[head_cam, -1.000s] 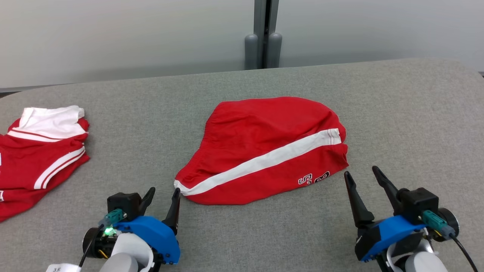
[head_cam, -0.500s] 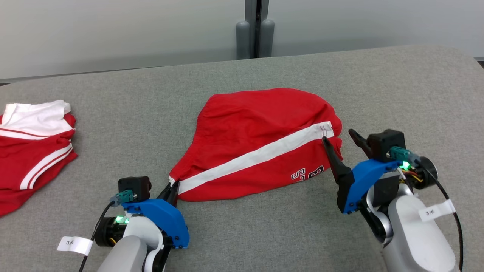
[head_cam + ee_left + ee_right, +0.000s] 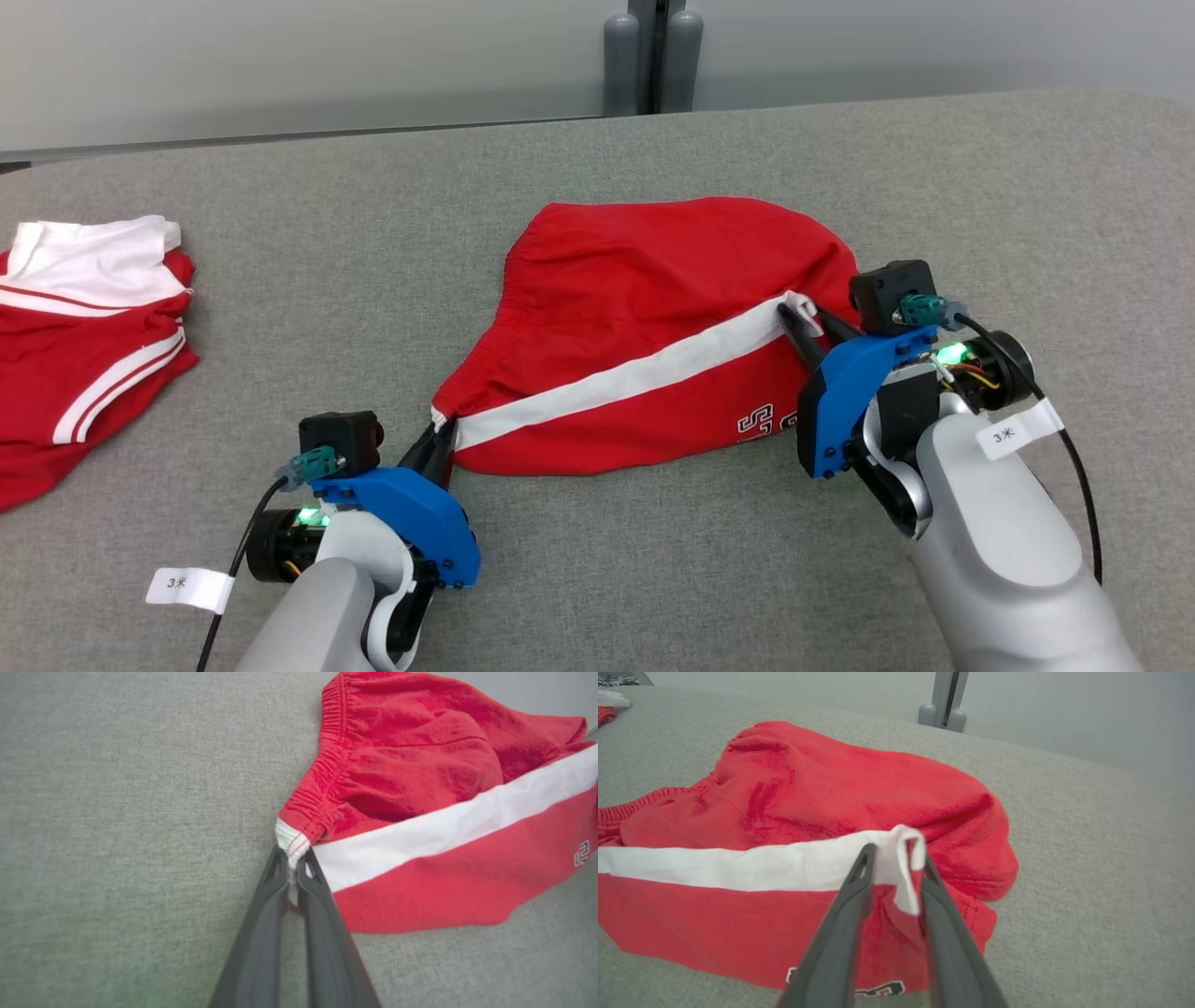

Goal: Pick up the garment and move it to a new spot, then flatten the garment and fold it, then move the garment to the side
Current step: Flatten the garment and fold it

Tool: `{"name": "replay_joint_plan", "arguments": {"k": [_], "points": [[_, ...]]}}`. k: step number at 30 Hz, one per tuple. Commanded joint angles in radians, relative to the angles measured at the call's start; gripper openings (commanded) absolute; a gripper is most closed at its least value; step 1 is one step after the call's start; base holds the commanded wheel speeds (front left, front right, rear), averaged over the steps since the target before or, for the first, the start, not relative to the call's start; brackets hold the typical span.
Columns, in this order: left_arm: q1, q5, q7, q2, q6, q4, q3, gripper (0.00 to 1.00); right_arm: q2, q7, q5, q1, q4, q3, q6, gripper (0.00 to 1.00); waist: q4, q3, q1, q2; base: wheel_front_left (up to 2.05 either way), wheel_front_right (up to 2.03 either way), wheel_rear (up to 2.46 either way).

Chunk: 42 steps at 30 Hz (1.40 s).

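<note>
Garment (image 3: pixel 644 280): red shorts with a white stripe, lying mid-frame on the grey table (image 3: pixel 280 280).
Left gripper (image 3: pixel 441 437): forearm rises from the bottom edge, left of centre, fingers angled up-right. Clenched on the stripe's lower-left end at the waistband corner.
Right gripper (image 3: pixel 803 317): forearm rises from the lower right, leaning up-left. Fingers sit astride the stripe's bunched right end with a gap between them; they do not clamp it yet.
Second red-and-white garment (image 3: pixel 84 345): left edge of the frame.

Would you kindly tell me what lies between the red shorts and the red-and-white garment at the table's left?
In the head view that stretch is bare grey table, from the red shorts to the red-and-white garment.
</note>
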Motion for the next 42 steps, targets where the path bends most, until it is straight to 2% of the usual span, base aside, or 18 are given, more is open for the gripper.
{"name": "replay_joint_plan", "arguments": {"k": [1,6,10,14,17,19,21,24,29,33,35,39,42], "points": [[-0.015,-0.011,-0.011,-0.006,-0.002,0.000,0.004,0.00,-0.002,-0.028,0.002,-0.026,-0.001,0.003,0.000,0.00,0.001,0.000,-0.0001,0.0000,0.00,0.00,0.00],[-0.024,-0.088,-0.068,-0.034,-0.017,-0.070,0.065,0.00,-0.008,-0.113,-0.011,-0.030,-0.064,-0.002,0.000,0.00,0.001,-0.024,-0.0001,0.0000,0.00,0.00,0.00],[-0.009,-0.189,-0.035,-0.044,-0.042,-0.226,0.111,0.00,-0.067,-0.104,0.009,0.026,-0.240,0.033,0.000,0.00,-0.001,-0.051,-0.0001,0.0000,0.00,0.00,0.00],[0.017,-0.292,0.105,-0.016,-0.036,-0.443,0.140,0.00,-0.160,-0.033,0.026,0.071,-0.497,0.032,0.000,0.00,-0.015,-0.058,-0.0001,0.0000,0.00,0.00,0.00],[0.011,-0.377,0.248,0.012,0.015,-0.605,0.164,0.00,-0.232,0.042,0.041,0.065,-0.642,0.035,0.000,0.00,-0.029,-0.026,-0.0001,0.0000,0.00,0.00,0.00],[-0.042,-0.385,0.340,0.051,0.061,-0.682,0.166,0.00,-0.274,0.077,0.068,0.009,-0.682,0.041,0.000,0.00,-0.037,0.022,-0.0001,0.0000,0.00,0.00,0.00],[-0.111,-0.390,0.399,0.065,0.100,-0.702,0.178,0.00,-0.302,0.081,0.099,-0.076,-0.662,0.069,0.000,0.00,-0.045,0.074,-0.0001,0.0000,0.00,0.00,0.00],[-0.265,-0.368,0.425,0.076,0.153,-0.646,0.206,0.00,-0.330,0.039,0.134,-0.252,-0.557,0.133,0.000,0.00,-0.062,0.155,-0.0001,0.0000,0.00,0.00,0.00],[-0.569,-0.257,0.306,0.073,0.165,-0.452,0.227,0.00,-0.299,-0.165,0.094,-0.578,-0.298,0.197,0.000,0.00,-0.090,0.244,-0.0001,0.0000,0.00,0.00,0.00],[-0.751,-0.212,0.150,0.035,0.130,-0.312,0.246,0.00,-0.259,-0.380,0.017,-0.765,-0.127,0.174,0.000,0.00,-0.092,0.258,-0.0001,0.0000,0.00,0.00,0.00],[-0.799,-0.217,0.084,0.014,0.101,-0.257,0.255,0.00,-0.248,-0.450,-0.023,-0.817,-0.065,0.169,0.000,0.00,-0.089,0.252,-0.0001,0.0000,0.00,0.00,0.00],[-0.807,-0.227,-0.006,-0.006,0.023,-0.164,0.252,0.00,-0.235,-0.494,-0.041,-0.819,0.028,0.209,0.000,0.00,-0.085,0.233,-0.0001,0.0000,0.00,0.00,0.00],[-0.733,-0.229,-0.051,-0.008,-0.027,-0.104,0.239,0.00,-0.243,-0.499,-0.007,-0.728,0.080,0.303,0.000,0.00,-0.086,0.220,-0.0001,0.0000,0.00,0.00,0.00]]}}
